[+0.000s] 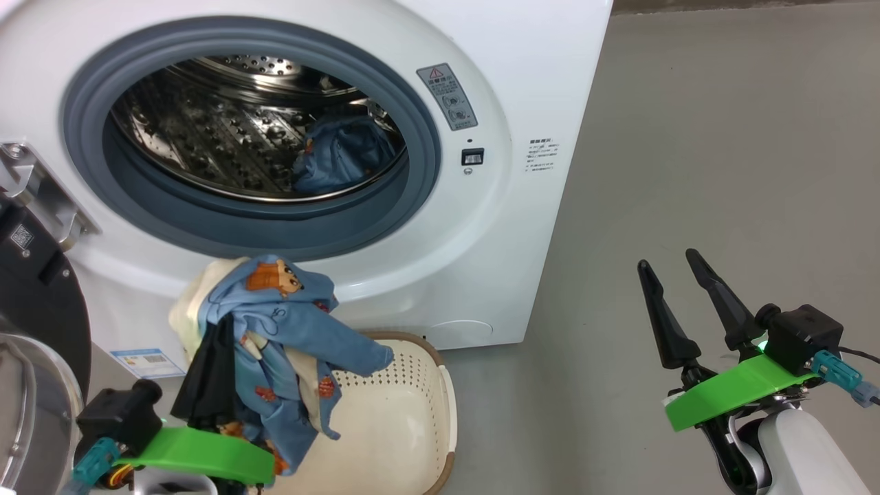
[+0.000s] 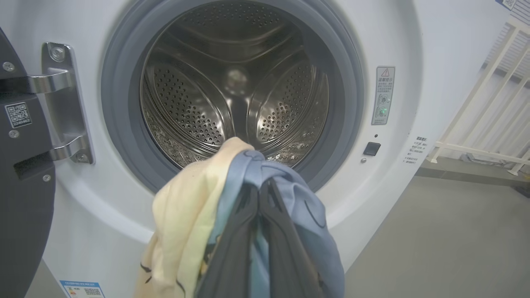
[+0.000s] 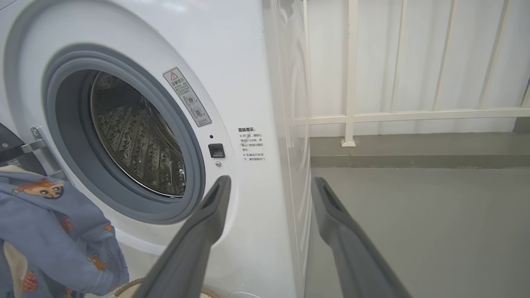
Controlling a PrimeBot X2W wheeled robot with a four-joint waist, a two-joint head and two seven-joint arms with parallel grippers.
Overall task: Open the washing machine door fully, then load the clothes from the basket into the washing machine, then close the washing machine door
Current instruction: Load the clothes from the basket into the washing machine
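The left hand (image 2: 261, 194), dark fingers pinched together on the light blue animal-print and cream-white clothes (image 1: 289, 323), holds them above the cream perforated plastic basket (image 1: 412, 385). The right hand (image 1: 667, 261) hangs wide open, empty. The cream piece looks draped and may slip off. The dangling sleeve could snag the grey rubber gasket (image 1: 419, 151) of the white front-loading washing machine (image 1: 550, 69). The head view reveals a blue garment (image 1: 340, 155) inside the steel drum (image 1: 227, 137), which the bundle hides in the left wrist view.

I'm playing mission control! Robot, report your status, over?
Left gripper shut on the clothes, held above the basket. Right gripper open, idle. Washing machine door open; nothing blocking the drum.
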